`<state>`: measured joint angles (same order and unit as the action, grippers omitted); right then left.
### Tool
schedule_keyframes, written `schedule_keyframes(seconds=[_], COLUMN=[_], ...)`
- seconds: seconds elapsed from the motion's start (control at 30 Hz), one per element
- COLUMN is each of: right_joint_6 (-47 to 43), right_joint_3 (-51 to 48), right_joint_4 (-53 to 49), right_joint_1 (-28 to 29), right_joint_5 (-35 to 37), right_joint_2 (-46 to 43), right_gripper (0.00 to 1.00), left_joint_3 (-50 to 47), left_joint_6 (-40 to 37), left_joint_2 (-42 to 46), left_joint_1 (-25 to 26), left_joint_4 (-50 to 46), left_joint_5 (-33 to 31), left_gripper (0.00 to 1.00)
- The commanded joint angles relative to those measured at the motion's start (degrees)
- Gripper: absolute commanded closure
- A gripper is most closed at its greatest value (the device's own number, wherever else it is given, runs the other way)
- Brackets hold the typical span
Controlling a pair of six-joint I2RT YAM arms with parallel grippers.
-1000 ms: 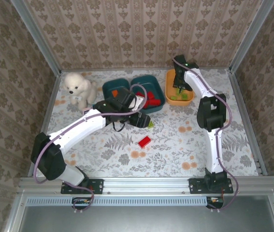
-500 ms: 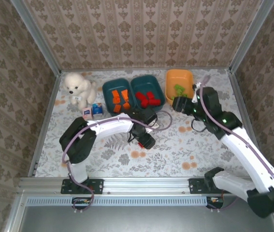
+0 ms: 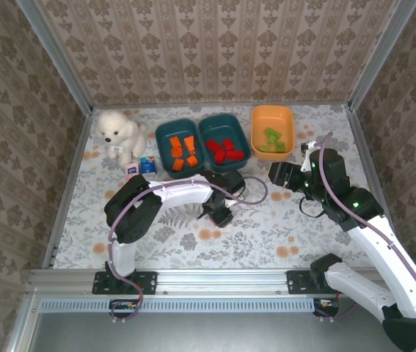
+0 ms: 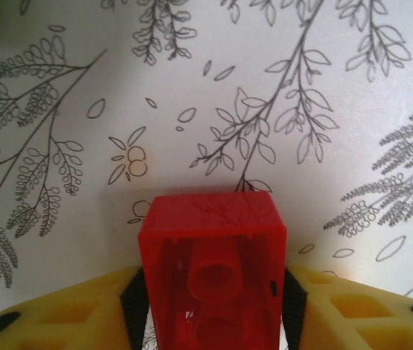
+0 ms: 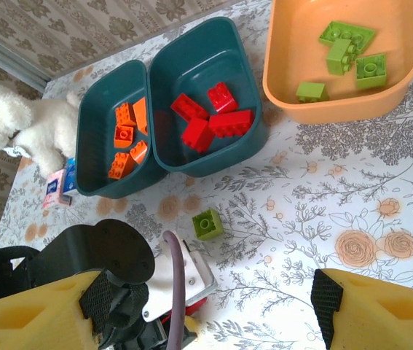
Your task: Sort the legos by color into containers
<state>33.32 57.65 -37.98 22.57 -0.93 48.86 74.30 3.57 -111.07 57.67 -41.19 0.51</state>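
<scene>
Left wrist view settles the matter: the red brick point(image 4: 212, 270) sits squarely between the left fingers point(image 4: 352, 313), whose black pads are still closing on its two side faces, so it is merely straddled, not yet pinched. Its hollow underside faces the camera, and its length seems to run back toward the wrist, so the grip will be across the narrow way. It looks low, on the floral surface point(image 4: 301, 87).

From above, the left fingers point(image 3: 219, 213) are near the middle of the surface, and the middle tray point(image 3: 222, 119), teal and already holding red bricks, lies straight beyond them toward the far wall. The left arm is plainly the nearer one for that carry. The brick must rise enough to clear the tray's near wall, and the arm's own cable loop lies on that line.

A loose green brick point(image 5: 207, 223) rests on the surface just in front of the teal trays, close beside that path. The right fingers point(image 5: 366, 306) are spread wide with nothing between them, hovering near the orange tray point(image 3: 272, 110), where the other green bricks lie. The left tray point(image 3: 159, 136) holds orange bricks. A plush dog point(image 3: 117, 132) sits well off to the left, out of the way.
</scene>
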Motion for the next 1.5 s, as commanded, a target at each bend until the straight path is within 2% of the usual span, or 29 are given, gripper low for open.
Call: schedule_keyframes(seconds=[0.0, 0.1, 0.27, 0.37, 0.5, 0.63, 0.83, 1.0, 1.2, 1.47], right_joint_6=[0.6, 0.1, -0.1, -0.4, -1.2, -1.9, -1.8, -0.5, 0.9, 0.8], right_joint_3=[0.6, 0.9, 1.3, 1.8, 2.5, 3.2, 5.0, 5.1, 5.6, 6.3], right_joint_4=[-1.4, -1.7, -2.0, -2.4, -2.8, -2.5, 0.0, 3.7, 5.7, 4.7], right_joint_1=[0.4, 0.4, 0.4, 0.4, 0.4, 0.4, 0.4, 0.3, 0.4, 0.3], right_joint_5=[-1.4, -1.4, -1.4, -1.2, -0.9, -2.2, -8.5, -12.7, -14.1, -13.7], right_joint_2=[0.1, 0.3, 0.6, 0.7, 1.2, 3.4, 10.3, 14.7, 18.5, 18.6], right_gripper=[0.24, 0.24, 0.25, 0.25, 0.25, 0.25, 0.25, 0.25, 0.26, 0.25], left_joint_3=[0.1, 0.2, 2.9, 7.5, 15.6, 24.5, 38.2, 52.8, 64.4, 66.9], left_joint_6=[-0.3, -0.2, 0.6, 2.2, 5.6, 9.0, 13.8, 19.9, 27.3, 32.7], left_joint_2=[-1.7, -1.7, 0.5, 3.2, 6.1, 4.4, -7.0, -19.8, -32.0, -38.8], left_joint_1=[0.4, 0.9, 1.0, 0.0, -4.7, -11.5, -19.8, -23.8, -27.0, -27.9], left_joint_4=[-0.9, -1.2, -3.6, -6.3, -7.4, -5.5, 1.4, 6.4, 10.0, 11.8], left_joint_5=[-1.0, -3.2, -5.6, -6.7, -4.3, 1.1, 9.3, 13.2, 14.7, 13.1], left_gripper=[0.57, 0.66, 0.73, 0.74, 0.75, 0.75, 0.76, 0.76, 0.76, 0.76])
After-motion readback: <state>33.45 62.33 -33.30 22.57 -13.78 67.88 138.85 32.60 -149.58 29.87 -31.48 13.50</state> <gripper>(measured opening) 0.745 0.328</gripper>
